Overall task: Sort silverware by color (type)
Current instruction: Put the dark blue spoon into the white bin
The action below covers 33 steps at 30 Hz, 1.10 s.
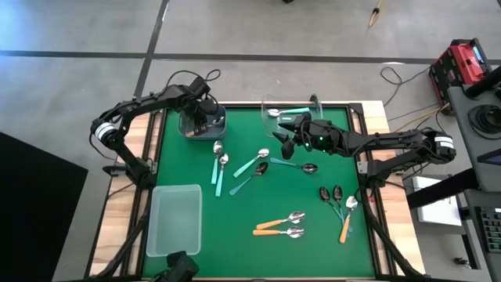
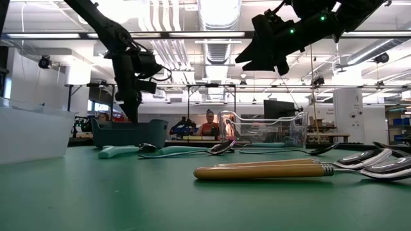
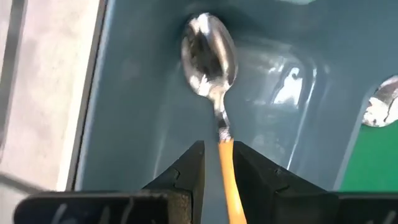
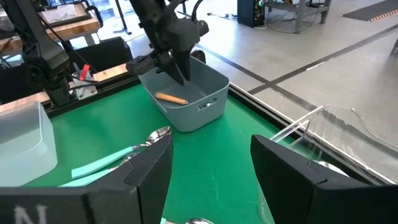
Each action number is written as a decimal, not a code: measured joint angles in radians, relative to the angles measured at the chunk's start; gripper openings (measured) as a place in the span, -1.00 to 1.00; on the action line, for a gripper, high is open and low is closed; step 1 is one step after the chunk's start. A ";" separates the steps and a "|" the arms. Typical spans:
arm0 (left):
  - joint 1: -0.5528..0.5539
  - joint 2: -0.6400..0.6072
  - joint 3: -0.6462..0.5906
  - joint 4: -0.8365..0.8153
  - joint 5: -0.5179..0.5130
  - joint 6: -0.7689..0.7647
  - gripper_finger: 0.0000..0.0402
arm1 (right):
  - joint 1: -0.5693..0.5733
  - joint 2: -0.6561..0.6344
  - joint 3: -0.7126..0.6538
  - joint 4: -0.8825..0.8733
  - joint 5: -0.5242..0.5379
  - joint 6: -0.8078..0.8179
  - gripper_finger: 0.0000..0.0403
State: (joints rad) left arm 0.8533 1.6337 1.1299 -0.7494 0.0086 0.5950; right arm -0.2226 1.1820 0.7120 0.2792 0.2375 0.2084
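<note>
My left gripper [image 1: 202, 117] points down into a grey-blue bin [image 1: 205, 125] at the table's far left and is part open above an orange-handled spoon [image 3: 210, 56]. In the right wrist view an orange handle [image 4: 171, 98] shows inside that bin, under the left fingers. My right gripper [image 1: 288, 143] hangs open and empty above the table, beside a clear container [image 1: 293, 110] holding a teal spoon. On the green mat lie teal spoons [image 1: 219, 168], dark spoons [image 1: 330, 194] and orange-handled spoons [image 1: 280, 225]. My left gripper has the spoon's orange handle [image 3: 226, 163] below its two fingers, close to where the handle meets the silver neck. The fingers come from above. The spoon lies on the floor of the bin.
A translucent white tub [image 1: 174, 219] stands at the near left. More spoons lie mid-table: a teal one [image 1: 252, 163], dark ones [image 1: 301, 166] and orange ones [image 1: 347, 219]. Green mat between them is bare. A person [image 2: 209, 122] shows in the room beyond the table.
</note>
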 joint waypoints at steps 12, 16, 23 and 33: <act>-0.001 -0.015 0.020 -0.044 0.008 -0.133 -0.67 | -0.001 0.000 0.000 -0.040 0.000 -0.049 0.03; -0.001 -0.015 0.020 -0.026 0.113 -0.101 -0.67 | -0.032 0.000 0.002 -0.001 0.002 -0.052 0.03; -0.007 -0.016 0.020 -0.008 0.165 -0.164 -0.73 | -0.087 0.000 0.046 -0.009 0.002 -0.066 0.03; -0.027 -0.012 0.019 -0.034 0.089 -0.261 -0.65 | -0.095 0.000 0.069 -0.010 0.005 -0.115 0.03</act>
State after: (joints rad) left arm 0.8266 1.6217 1.1492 -0.7835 0.0981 0.3344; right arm -0.3172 1.1820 0.7807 0.2691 0.2429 0.0933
